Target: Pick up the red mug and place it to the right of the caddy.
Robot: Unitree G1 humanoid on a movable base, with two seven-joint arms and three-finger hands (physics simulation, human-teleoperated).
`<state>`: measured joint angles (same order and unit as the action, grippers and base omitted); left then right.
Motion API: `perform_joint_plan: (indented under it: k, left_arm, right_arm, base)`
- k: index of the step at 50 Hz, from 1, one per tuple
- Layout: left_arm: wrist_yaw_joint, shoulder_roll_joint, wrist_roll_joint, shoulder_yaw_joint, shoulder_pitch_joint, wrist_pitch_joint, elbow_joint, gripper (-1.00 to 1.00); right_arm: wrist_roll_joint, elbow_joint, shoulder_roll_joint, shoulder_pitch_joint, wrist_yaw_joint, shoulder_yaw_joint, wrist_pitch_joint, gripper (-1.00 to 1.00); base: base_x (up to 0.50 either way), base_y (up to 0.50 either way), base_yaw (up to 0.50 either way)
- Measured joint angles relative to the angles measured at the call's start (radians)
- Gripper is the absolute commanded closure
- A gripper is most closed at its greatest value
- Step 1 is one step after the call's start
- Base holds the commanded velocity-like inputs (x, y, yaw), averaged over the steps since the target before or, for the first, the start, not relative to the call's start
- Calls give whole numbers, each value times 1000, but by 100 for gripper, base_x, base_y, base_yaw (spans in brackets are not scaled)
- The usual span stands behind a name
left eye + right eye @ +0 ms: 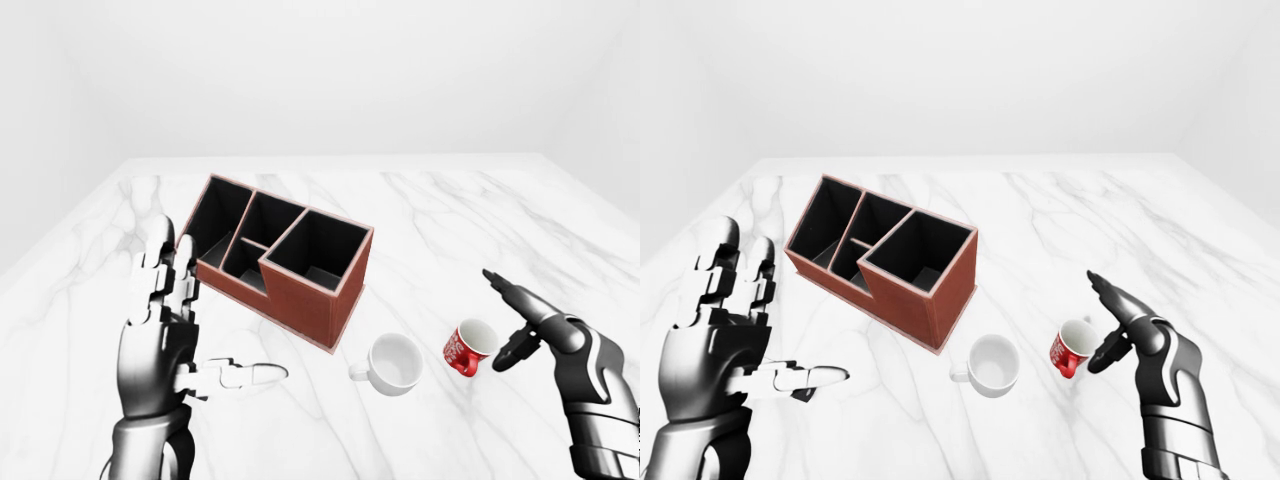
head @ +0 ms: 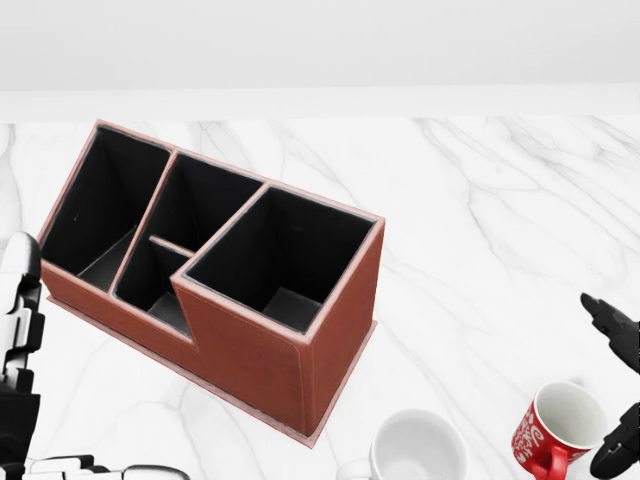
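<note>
- A white marble table (image 1: 440, 210) veined with grey fills the scene, running away to a pale far wall.
- A reddish-brown leather-look caddy (image 2: 250, 355) with black lining sits left of centre on the table, set at an angle.
- The caddy has four open-top compartments: a tall square one at its right end, and three lower ones to the left, one of them long and narrow at the far left end.
- Every compartment that can be seen into shows only its black lining and floor.
- A white ceramic mug (image 1: 394, 363) stands upright near the caddy's near right corner, mouth upward-facing, handle to the left; its interior is bare white.
- The red mug (image 1: 468, 347) with white lettering stands upright on the table to the right of the white mug, apart from it, its white inside showing nothing in it.
- The right hand (image 1: 525, 325), dark grey, is just beside the red mug on its right, fingers spread and not closed round it.
- The left hand (image 1: 170, 330), silver-grey, is raised left of the caddy, fingers upright and spread, thumb (image 1: 245, 375) pointing right, holding nothing.
</note>
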<state>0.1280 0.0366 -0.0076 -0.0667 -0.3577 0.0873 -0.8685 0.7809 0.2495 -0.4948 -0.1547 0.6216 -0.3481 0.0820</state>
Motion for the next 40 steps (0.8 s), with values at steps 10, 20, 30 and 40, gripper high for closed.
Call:
perform_joint_plan:
  k: [10, 20, 30, 40]
  left_arm:
    - [1, 0, 0, -3, 5, 0, 9, -100]
    - [0, 0, 2, -1, 4, 0, 10, -100]
    - [-2, -1, 4, 3, 2, 0, 8, -100]
    - [-1, -1, 2, 0, 1, 0, 4, -100]
  right_arm:
    - [33, -1, 9, 2, -8, 11, -6, -99]
    - [48, 1, 13, -1, -12, 16, -8, -99]
    - [51, 3, 16, -6, -14, 20, -7, -99]
    - [55, 7, 23, -9, -21, 31, -5, -98]
  base:
    - [0, 0, 0]
    - [0, 0, 0]
    - [0, 0, 0]
    - [0, 0, 0]
